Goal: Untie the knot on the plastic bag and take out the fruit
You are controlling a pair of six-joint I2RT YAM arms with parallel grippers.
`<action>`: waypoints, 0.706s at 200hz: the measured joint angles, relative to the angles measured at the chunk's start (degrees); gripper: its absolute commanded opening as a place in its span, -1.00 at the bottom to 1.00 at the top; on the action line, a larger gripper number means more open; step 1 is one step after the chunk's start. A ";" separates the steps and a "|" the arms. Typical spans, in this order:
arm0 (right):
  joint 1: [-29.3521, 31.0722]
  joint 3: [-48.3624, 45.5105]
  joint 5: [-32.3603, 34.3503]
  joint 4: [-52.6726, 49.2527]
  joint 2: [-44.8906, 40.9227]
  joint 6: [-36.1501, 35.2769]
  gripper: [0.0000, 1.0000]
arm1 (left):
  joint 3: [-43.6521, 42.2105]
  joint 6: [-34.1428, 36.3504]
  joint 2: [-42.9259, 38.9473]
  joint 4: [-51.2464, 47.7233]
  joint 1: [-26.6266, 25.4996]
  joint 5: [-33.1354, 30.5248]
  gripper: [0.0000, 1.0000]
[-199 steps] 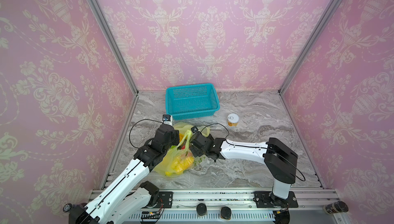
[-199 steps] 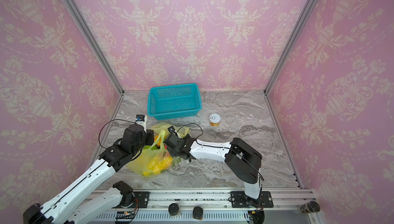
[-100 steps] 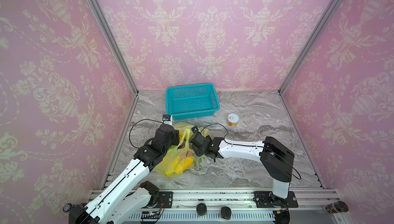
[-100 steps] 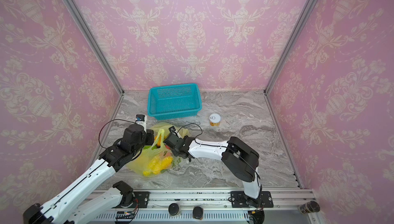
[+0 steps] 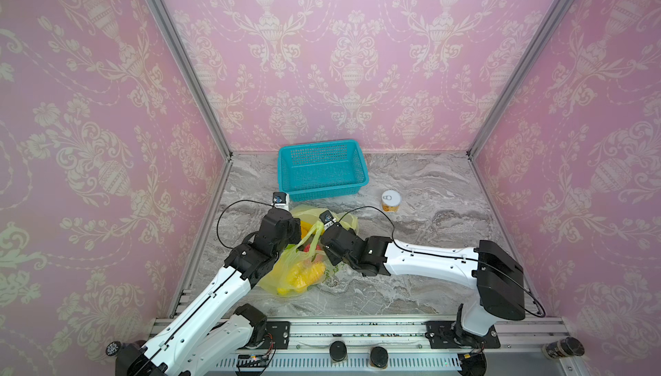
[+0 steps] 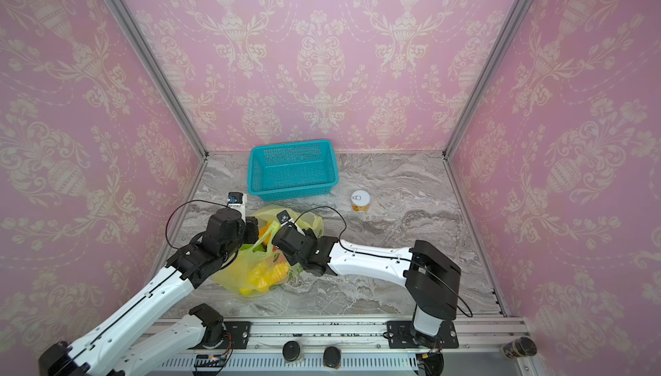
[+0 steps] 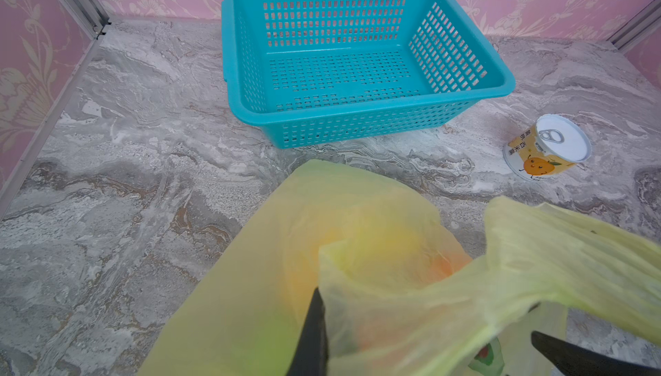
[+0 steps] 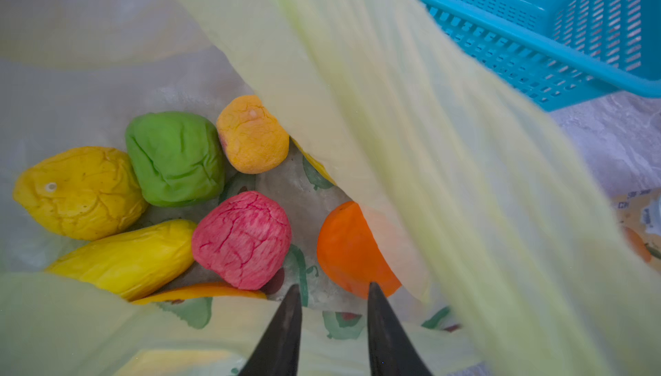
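Change from one second ago: the elbow block [image 5: 500,281] of the right arm stands farther toward 3 o'clock. The plastic bag [image 5: 282,277], basket [image 5: 322,191] and can [image 5: 391,199] are unmoved.

Left gripper [image 7: 316,297]: jaws closed, pinching bag film.

Right gripper [image 8: 334,284]: jaws narrowly apart inside the open bag mouth, nothing between them.

The bag lies at 8 o'clock on the table [image 5: 429,213], with the basket at its 12 o'clock and the can at its 2 o'clock. The fruit [image 8: 243,240] lies inside the bag.

Can label: vertical Chinese characters and a cartoon fruit face.

Bag print: avocados; its green lettering is illegible.
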 measured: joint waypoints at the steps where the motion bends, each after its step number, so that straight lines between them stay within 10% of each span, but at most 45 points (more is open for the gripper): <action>1: -0.04 0.13 0.04 0.02 0.28 0.09 -0.55 | 0.00 0.00 0.00 0.00 0.00 0.02 -1.00; 30: -1.31 3.76 -1.36 -0.63 7.10 0.07 -0.59 | 0.00 0.00 0.00 0.00 0.00 0.00 -1.00; 78: -2.05 7.89 -1.64 -2.16 11.21 1.44 0.00 | 0.00 0.00 0.00 0.00 0.00 0.00 -1.00; 141: -2.93 8.26 2.62 -4.09 11.26 2.78 0.25 | 0.00 0.00 0.00 -0.02 0.00 0.02 -1.00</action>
